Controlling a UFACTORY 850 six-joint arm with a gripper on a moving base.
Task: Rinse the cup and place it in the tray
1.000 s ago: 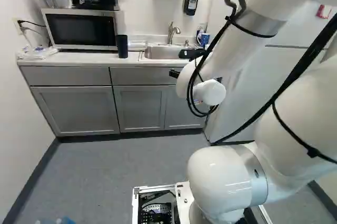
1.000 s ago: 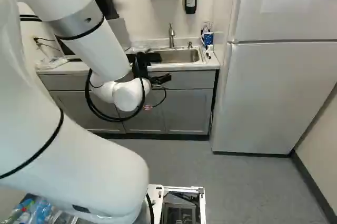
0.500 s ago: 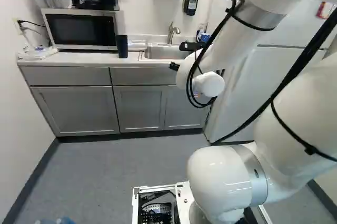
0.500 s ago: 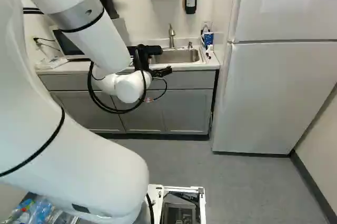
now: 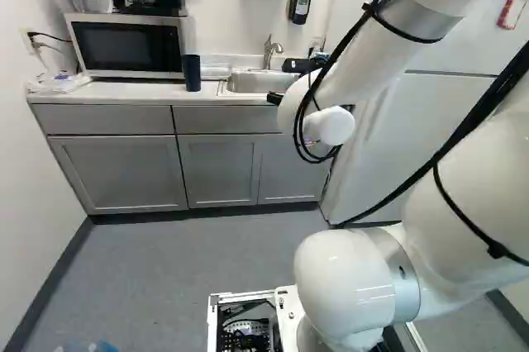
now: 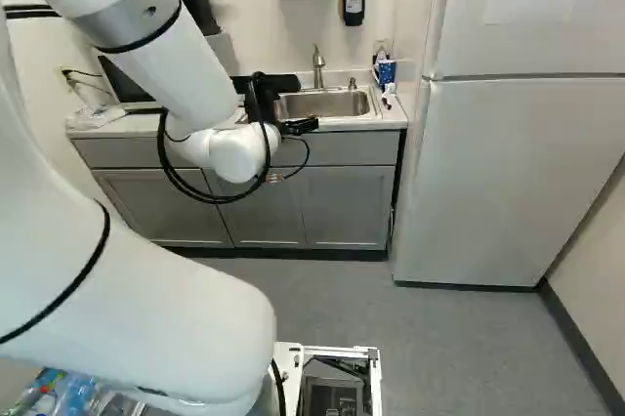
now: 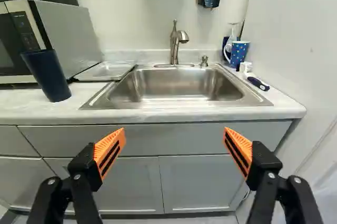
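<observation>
The dark blue cup [image 7: 47, 75], likely not the one meant, stands upright on the counter [image 7: 38, 109], left of the sink [image 7: 120, 90], with the clear tray [image 7: 105, 71] between it and the basin. The gripper [image 7: 174, 141] faces the sink from the near side, jaws wide and holding nothing, so the step in hand looks to be reaching for the other cup. Next calls for a move up and slightly right before any rinsing under the faucet [image 7: 175, 42].
</observation>
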